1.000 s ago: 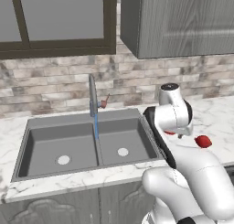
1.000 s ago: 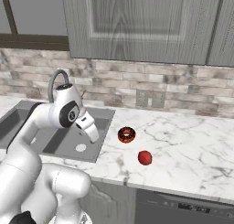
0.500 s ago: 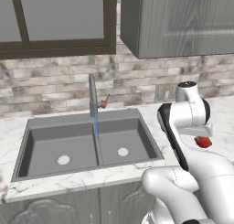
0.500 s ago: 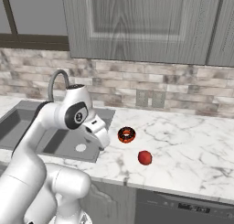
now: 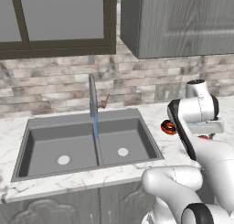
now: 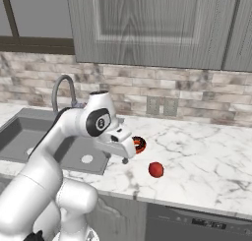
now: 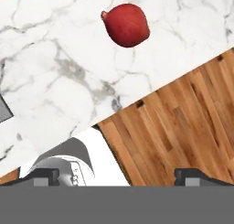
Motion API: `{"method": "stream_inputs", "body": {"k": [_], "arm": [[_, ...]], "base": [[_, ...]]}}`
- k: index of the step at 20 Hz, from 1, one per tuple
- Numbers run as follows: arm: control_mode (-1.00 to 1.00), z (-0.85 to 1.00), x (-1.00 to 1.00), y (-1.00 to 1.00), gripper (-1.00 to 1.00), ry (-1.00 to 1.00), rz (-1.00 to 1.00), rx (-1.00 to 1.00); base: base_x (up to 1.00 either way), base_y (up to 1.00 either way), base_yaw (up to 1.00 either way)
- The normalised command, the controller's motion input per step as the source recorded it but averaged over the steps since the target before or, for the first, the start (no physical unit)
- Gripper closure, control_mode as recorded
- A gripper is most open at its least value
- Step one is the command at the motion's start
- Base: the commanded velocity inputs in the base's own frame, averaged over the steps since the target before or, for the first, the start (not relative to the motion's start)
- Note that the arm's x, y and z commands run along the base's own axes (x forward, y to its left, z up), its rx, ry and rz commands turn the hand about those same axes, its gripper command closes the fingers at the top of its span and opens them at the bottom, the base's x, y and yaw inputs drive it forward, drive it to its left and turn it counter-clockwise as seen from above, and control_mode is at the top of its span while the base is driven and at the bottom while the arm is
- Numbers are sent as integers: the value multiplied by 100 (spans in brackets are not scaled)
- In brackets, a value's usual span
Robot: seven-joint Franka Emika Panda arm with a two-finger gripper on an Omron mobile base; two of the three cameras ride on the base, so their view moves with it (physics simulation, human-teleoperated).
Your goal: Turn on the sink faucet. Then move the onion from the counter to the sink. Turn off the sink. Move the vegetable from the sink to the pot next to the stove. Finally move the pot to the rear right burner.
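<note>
red-orange onion (image 6: 156, 169) lies on the white marble counter (image 6: 206, 161), right of the sink (image 5: 87, 145) and near the counter's front edge. water runs from the sink faucet (image 5: 93, 96) into the basin. the gripper (image 6: 126, 159) hangs above the counter just left of the onion, its fingers (image 7: 43, 175) spread wide, holding nothing. a dark ring-shaped object (image 6: 139, 144) sits behind it.
</note>
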Motion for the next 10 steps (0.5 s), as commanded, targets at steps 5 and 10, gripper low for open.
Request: {"method": "stream_inputs", "body": {"k": [5,10], "arm": [[-100,0,5,-49,-100,7,16,0],[-100,-2,15,-44,-100,3,18,0]], "base": [[0,0,0],[0,0,0]]}}
